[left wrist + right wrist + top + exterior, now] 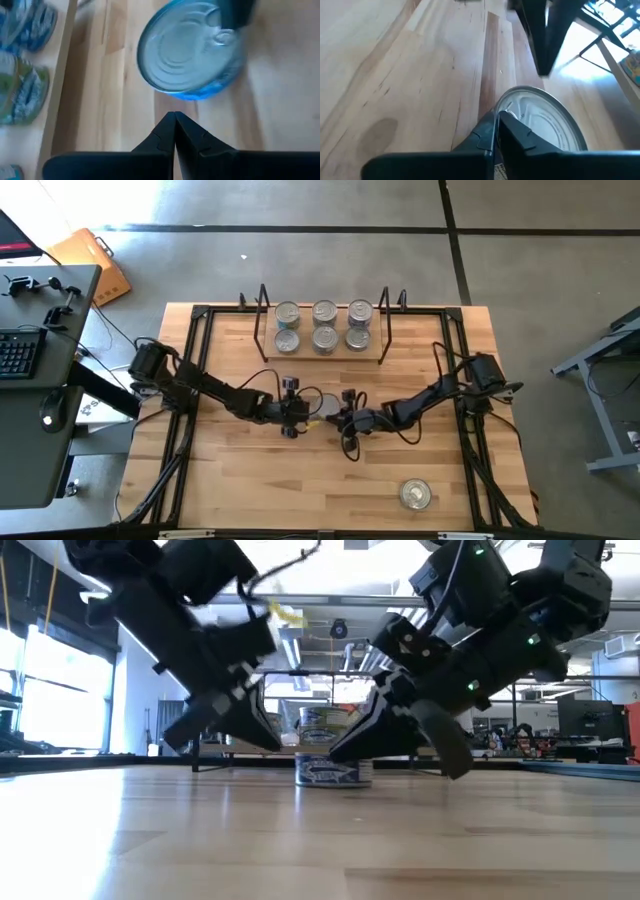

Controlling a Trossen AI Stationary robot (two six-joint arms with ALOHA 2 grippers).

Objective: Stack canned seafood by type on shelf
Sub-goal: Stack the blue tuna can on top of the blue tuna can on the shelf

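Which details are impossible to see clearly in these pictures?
- Middle tin, high view: edges covered by both arms.
- Tins on the shelf, low view: hidden behind the arms; left wrist view: cut by the edge.
- Tin labels' print: too small or blurred everywhere.
- Lone front tin: type unreadable.

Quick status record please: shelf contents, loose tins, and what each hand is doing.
shelf: low wooden-board rack with black wire ends, six round silver-topped tins on it
centre tin: blue-sided silver-topped tin on the table, between both hands
stray tin: silver-topped tin near the front edge
left hand: shut, empty, beside the centre tin
right hand: shut, empty, at the centre tin's rim
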